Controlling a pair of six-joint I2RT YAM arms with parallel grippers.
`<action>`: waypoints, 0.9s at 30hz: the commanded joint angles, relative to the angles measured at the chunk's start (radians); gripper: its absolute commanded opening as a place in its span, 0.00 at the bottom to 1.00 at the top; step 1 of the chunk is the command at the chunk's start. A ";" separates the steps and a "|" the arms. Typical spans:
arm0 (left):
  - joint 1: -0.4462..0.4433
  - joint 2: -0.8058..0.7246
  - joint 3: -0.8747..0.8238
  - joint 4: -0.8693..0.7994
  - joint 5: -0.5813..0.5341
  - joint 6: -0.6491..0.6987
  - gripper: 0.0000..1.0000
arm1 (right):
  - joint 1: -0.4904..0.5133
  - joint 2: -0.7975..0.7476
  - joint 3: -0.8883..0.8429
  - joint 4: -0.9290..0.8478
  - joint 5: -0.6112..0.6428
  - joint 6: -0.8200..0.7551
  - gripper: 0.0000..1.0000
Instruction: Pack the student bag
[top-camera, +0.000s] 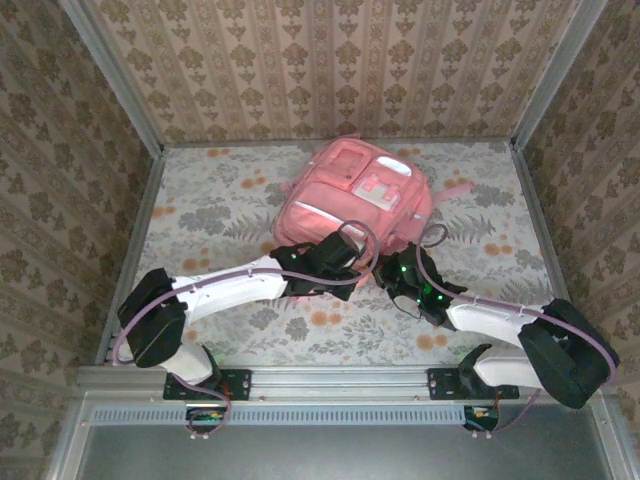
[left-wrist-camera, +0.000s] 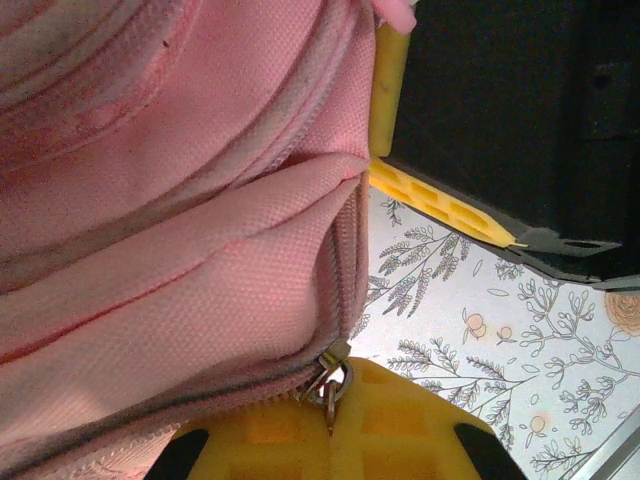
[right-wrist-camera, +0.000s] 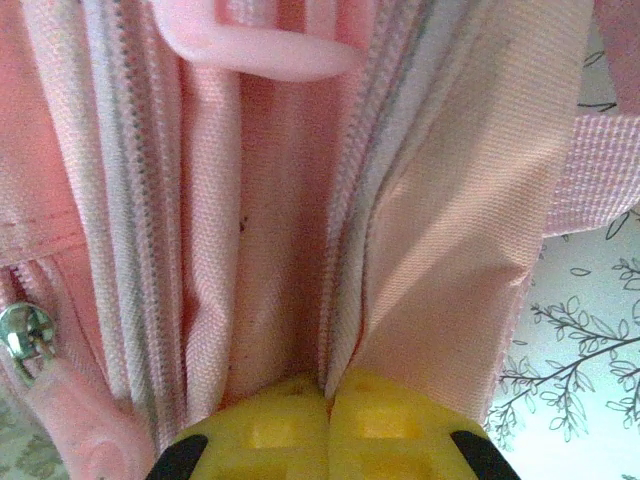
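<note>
Left claw (left-wrist-camera: 330, 425): yellow waffle-moulded pads are seen pressed together, with no gap between them; a small metal zip pull (left-wrist-camera: 328, 385) is pinched at their seam, at the end of a grey-toothed zip line. Right claw (right-wrist-camera: 330, 410): the pads are likewise closed flush, and a fold of the student bag (right-wrist-camera: 440, 230) is nipped between them where two zip tracks converge. The fabric is noted as a coarse pink weave, creased into long ridges and slightly soiled along the seams. To the left of the right claw a shiny metal slider (right-wrist-camera: 25, 335) with a soft pink rubber tab (right-wrist-camera: 75, 415) hangs apart from the pads; above, a smooth pink plastic loop (right-wrist-camera: 250, 45) crosses the zip. From the overhead view both claws (top-camera: 335, 262) (top-camera: 395, 280) are seen meeting at the near edge of the bag (top-camera: 355, 195), which lies flat at the middle of the counter (top-camera: 215, 215), toward the far wall, front pockets upward. The counter is covered in a floral print. Bare surface is left on either side of the bag and in front of it, beyond the arms; behind it a narrow strip remains. The counter is enclosed on three sides by patterned walls (top-camera: 320, 60), with a metal rail (top-camera: 330, 378) along the near edge.
</note>
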 joint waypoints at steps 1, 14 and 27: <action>-0.005 -0.045 -0.006 0.030 -0.003 0.024 0.00 | -0.022 -0.052 0.028 -0.084 0.061 -0.069 0.00; 0.115 -0.181 -0.149 -0.015 -0.026 -0.008 0.00 | -0.136 -0.157 0.007 -0.279 0.058 -0.162 0.00; 0.284 -0.270 -0.293 -0.002 0.018 -0.012 0.00 | -0.294 -0.130 0.082 -0.403 -0.012 -0.330 0.00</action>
